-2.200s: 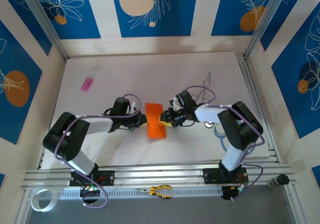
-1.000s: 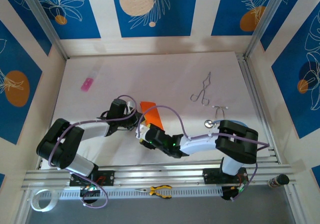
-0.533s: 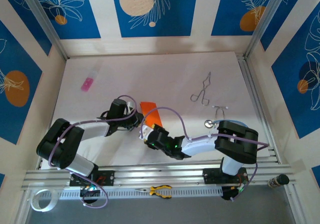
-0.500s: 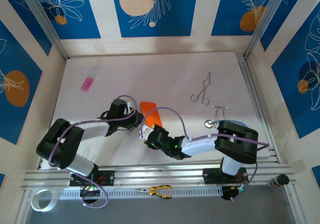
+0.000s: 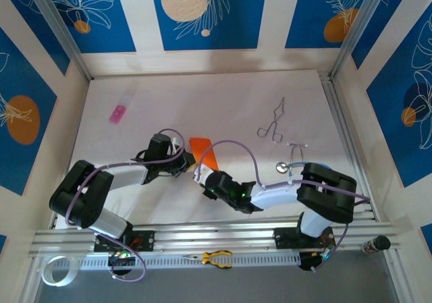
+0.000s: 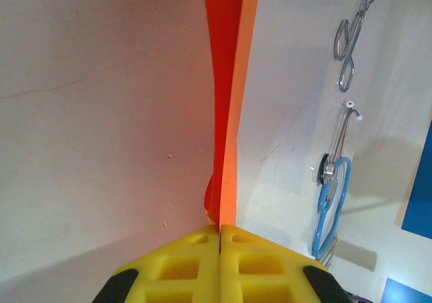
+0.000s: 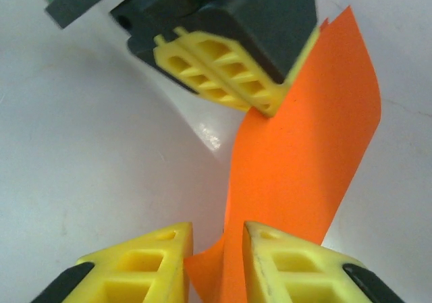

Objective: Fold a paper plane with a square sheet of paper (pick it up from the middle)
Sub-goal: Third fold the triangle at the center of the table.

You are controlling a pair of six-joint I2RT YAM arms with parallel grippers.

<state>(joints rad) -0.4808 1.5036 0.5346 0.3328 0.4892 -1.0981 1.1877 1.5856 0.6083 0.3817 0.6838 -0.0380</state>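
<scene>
1. Orange sheet (image 5: 204,152) sits mid-table, a bit left of centre. It is folded narrow and held up off the table (image 5: 202,100) between the 2 grippers.
2. Left gripper (image 5: 185,160) comes at the sheet from the left. In the left wrist view its jaws are pressed together, pinching the near end of the sheet (image 6: 226,114), and the 2 layers run away from them edge-on.
3. Right gripper (image 5: 201,175) is just in front of the sheet. In the right wrist view its jaws (image 7: 217,230) are narrowly spread with the sheet's lower corner (image 7: 304,161) in the gap. The sheet is not clamped flat.
4. That same view has the left gripper (image 7: 266,100) directly opposite, gripping the sheet's left edge.
5. The right arm lies low across the front of the table, from its base on the right to the centre, and covers part of the stethoscope (image 5: 291,162).
6. Metal forceps (image 5: 273,123) lie right of centre, well apart from the sheet.
7. Pink object (image 5: 118,113) is far left, well apart.
8. Yellow-handled pliers (image 5: 216,257) are on the front rail, and a tape roll (image 5: 54,270) is at the bottom left corner.
</scene>
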